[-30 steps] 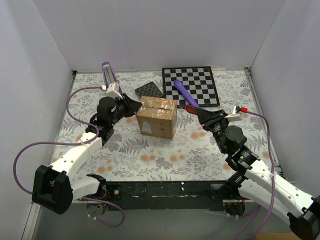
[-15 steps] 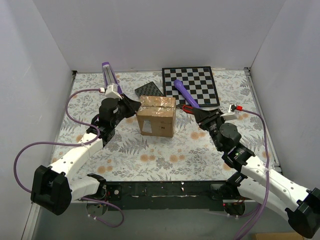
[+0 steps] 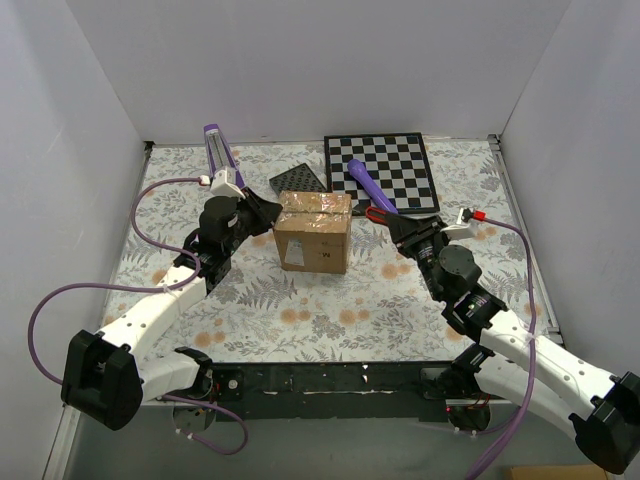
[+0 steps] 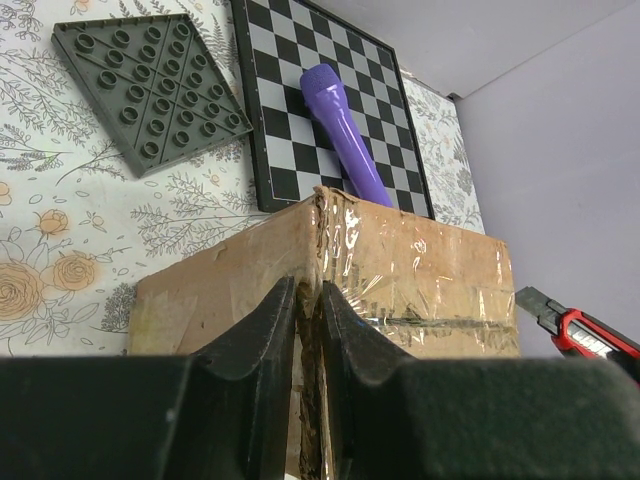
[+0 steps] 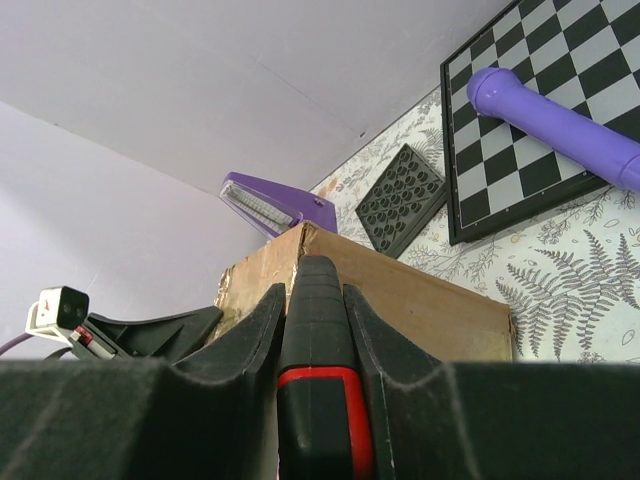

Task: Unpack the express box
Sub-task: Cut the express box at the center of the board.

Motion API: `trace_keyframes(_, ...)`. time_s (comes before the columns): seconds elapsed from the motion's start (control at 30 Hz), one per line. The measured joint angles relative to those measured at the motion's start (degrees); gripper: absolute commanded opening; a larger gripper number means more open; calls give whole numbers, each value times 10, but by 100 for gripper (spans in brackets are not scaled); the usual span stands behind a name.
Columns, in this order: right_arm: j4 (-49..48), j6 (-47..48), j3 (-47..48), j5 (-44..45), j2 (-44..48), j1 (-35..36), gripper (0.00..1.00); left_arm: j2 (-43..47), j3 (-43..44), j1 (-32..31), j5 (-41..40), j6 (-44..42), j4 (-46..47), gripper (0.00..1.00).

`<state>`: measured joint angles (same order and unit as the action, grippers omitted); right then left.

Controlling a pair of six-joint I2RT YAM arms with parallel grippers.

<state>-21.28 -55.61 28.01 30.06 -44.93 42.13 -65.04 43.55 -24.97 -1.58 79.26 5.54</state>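
Note:
The express box [image 3: 313, 235] is a small brown taped carton standing mid-table, with a small label on its near side. My left gripper [image 3: 268, 213] is at its left top edge. In the left wrist view the jaws [image 4: 308, 292] are shut on the box's [image 4: 420, 270] torn upper corner edge. My right gripper [image 3: 395, 228] is just right of the box, shut on a red and black utility knife [image 5: 318, 330] that points at the box's [image 5: 420, 300] right side. The knife's tip also shows in the left wrist view [image 4: 578, 332].
A black-and-white chessboard [image 3: 390, 168] lies behind the box with a purple cylinder [image 3: 368, 186] across it. A dark studded plate [image 3: 299, 181] lies behind the box and a purple-and-white tool [image 3: 221, 152] at back left. White walls close in three sides.
My right arm has moved a little left and forward, bringing the knife closer to the box's right side. The left gripper and the box have stayed put.

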Motion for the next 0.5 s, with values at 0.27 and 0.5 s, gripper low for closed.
trace_keyframes(0.27,-17,1,0,2,-2,0,1,-2,1,-1,-5,0,0,0)
trace_keyframes(0.5,-32,1,0,2,-12,0,1,-2,1,-4,-7,0,0,0)
